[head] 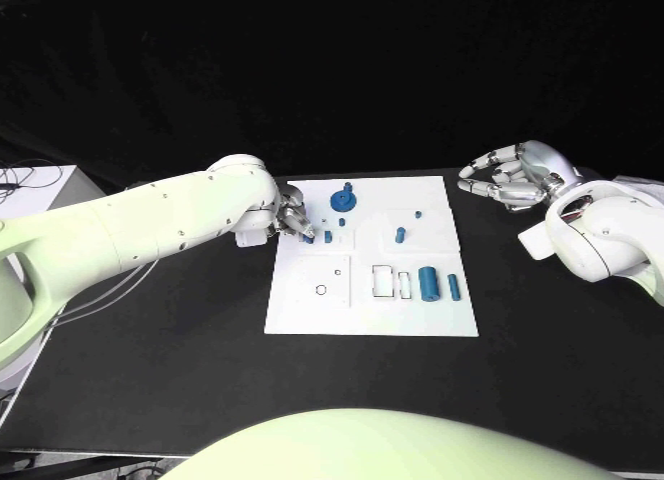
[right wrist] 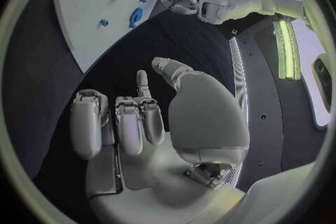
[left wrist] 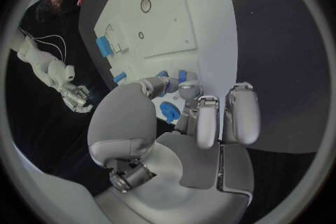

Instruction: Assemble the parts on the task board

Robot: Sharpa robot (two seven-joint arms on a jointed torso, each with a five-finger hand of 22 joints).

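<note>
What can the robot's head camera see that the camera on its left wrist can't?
Only the head view shows the whole task board, with two blue cylinders lying side by side on its right part. Only the left wrist view shows the left hand's palm close up, its fingers curled by a blue part. Both show the board, the blue parts, the left hand and the right hand, which holds nothing.

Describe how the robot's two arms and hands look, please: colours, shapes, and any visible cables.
Both arms are white with smooth, rounded shells; small dark dots mark the left arm. The left hand and right hand are silver metal with many segmented fingers and grey pads. Red wiring shows in a dark opening at the right wrist.
</note>
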